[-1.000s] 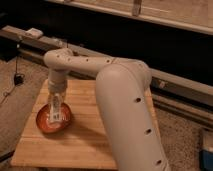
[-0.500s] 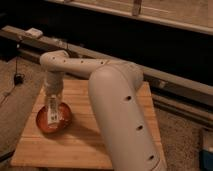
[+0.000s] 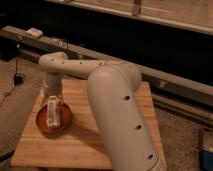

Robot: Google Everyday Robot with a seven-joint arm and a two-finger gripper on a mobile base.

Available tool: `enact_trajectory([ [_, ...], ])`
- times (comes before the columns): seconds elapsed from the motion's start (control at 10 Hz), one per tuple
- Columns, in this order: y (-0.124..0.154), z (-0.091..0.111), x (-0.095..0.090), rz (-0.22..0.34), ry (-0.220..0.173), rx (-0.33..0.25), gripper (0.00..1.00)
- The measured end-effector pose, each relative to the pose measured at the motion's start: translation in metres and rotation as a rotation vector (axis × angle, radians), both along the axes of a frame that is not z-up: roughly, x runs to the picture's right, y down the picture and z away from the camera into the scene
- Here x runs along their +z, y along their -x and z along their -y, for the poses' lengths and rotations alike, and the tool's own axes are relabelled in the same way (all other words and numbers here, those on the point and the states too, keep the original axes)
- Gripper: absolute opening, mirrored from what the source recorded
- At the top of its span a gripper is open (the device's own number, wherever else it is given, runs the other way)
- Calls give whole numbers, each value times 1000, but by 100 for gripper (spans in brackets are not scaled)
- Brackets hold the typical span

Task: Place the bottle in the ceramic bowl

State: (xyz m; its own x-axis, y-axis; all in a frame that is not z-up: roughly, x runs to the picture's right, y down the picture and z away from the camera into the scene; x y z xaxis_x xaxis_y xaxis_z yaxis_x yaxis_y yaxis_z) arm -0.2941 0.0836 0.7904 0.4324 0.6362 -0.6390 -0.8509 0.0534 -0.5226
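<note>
one risk: the bottle (image 3: 52, 114) lay in the ceramic bowl (image 3: 45, 125) under the gripper (image 3: 53, 102); jaws open, but lifting could still nudge it.

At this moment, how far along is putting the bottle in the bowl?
Nearly done, it seems. The bottle already lies within the ceramic bowl on the wooden table. In hand: the pincer hangs right over the bottle's upper end, and its jaws are open. Left: lifting the arm away.
</note>
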Motion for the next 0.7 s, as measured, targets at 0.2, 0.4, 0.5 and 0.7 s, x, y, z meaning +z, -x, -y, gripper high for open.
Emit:
enact_trajectory([
  [0.2, -2, 1, 0, -1, 0, 3, 74],
  [0.4, 0, 0, 0, 1, 0, 1, 74],
  [0.5, -1, 0, 0, 0, 1, 2, 74],
  [0.7, -1, 1, 0, 0, 0, 3, 74],
])
